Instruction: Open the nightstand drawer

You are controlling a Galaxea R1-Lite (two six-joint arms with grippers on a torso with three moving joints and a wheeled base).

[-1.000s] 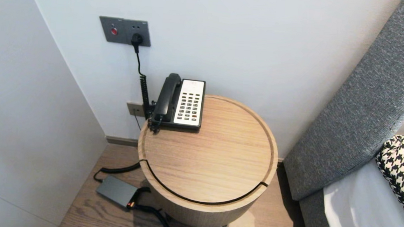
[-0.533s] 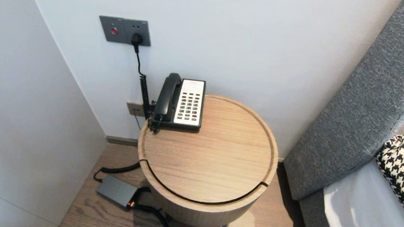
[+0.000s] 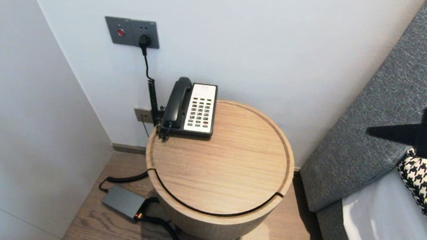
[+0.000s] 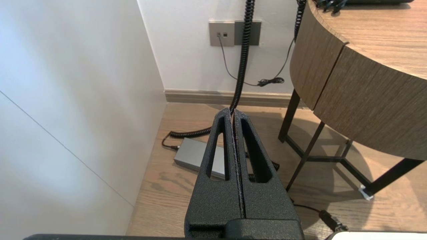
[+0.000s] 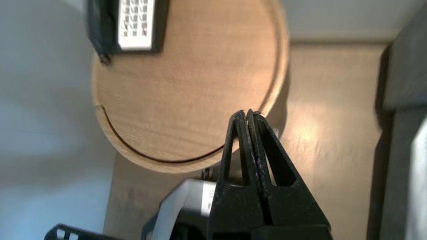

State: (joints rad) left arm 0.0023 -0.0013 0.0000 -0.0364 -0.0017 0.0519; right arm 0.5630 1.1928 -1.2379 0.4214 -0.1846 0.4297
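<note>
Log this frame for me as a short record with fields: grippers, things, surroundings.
Right gripper: shut, empty, in the air right of the table, before the headboard
Left gripper: shut, empty, low beside the table, pointing toward the power adapter on the floor
Table top: telephone at its back left edge
Far right: checked pillow below the headboard

The telephone (image 3: pixel 191 109) is black and white, the table (image 3: pixel 225 172) light wood-grain, the pillow (image 3: pixel 426 181) black-and-white houndstooth.
</note>
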